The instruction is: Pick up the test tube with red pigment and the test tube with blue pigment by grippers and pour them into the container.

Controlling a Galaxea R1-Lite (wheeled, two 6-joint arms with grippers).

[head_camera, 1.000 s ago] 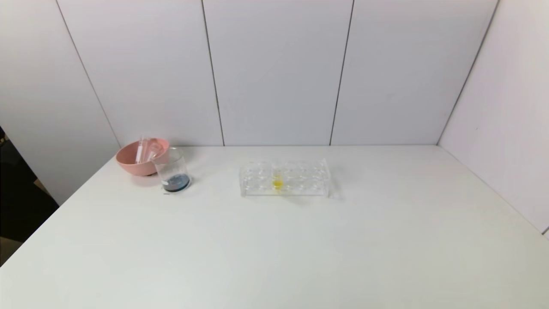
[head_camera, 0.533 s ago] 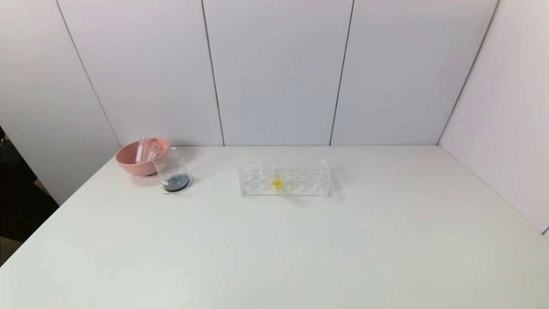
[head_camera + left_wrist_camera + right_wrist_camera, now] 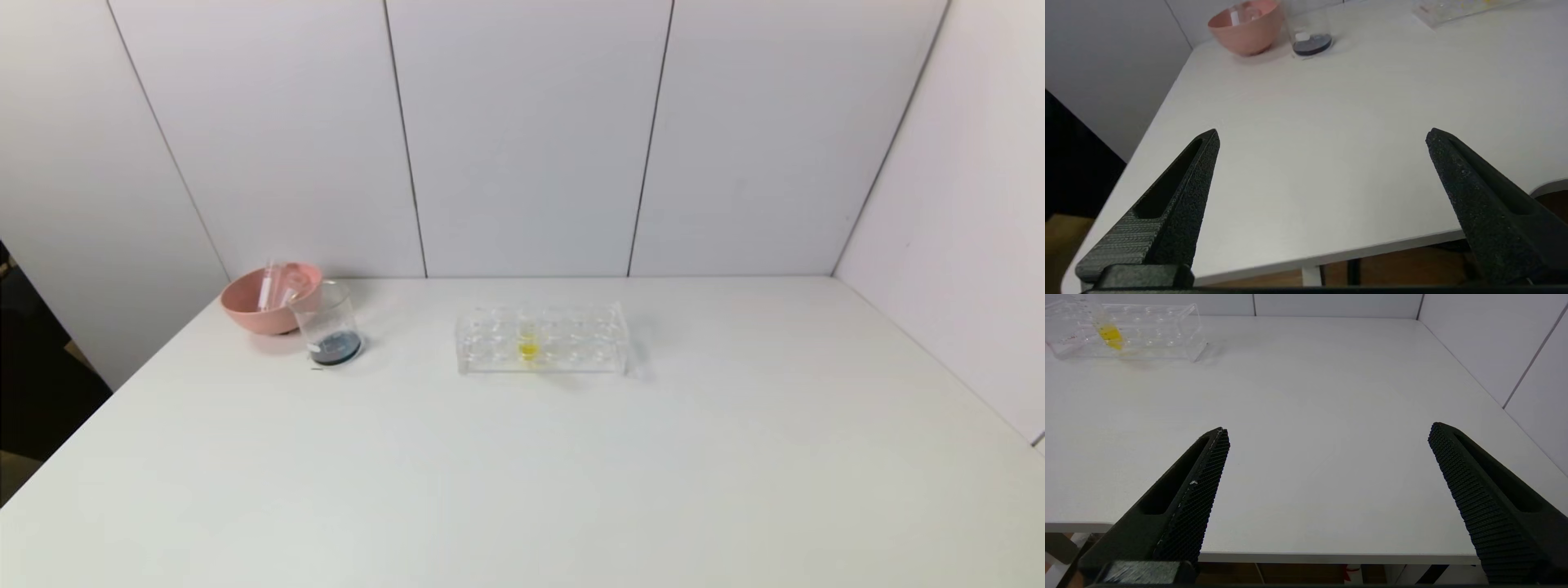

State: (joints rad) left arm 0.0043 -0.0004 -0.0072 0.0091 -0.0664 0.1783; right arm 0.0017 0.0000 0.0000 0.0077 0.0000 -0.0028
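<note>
The container, a clear glass beaker [image 3: 326, 320], stands at the table's far left beside the pink bowl, with dark blue-black liquid [image 3: 335, 349] in its bottom; it also shows in the left wrist view [image 3: 1308, 28]. No tube tinted red or blue shows. Clear tubes [image 3: 273, 286] lean inside the pink bowl. My left gripper [image 3: 1323, 132] is open and empty over the table's near left edge, far from the beaker. My right gripper [image 3: 1329, 428] is open and empty over the near right edge. Neither gripper shows in the head view.
A pink bowl [image 3: 249, 314] sits at the far left corner. A clear tube rack [image 3: 571, 339] at the far middle holds one tube of yellow liquid [image 3: 528, 348], also in the right wrist view [image 3: 1110, 335]. White walls close the back and right of the white table [image 3: 522, 474].
</note>
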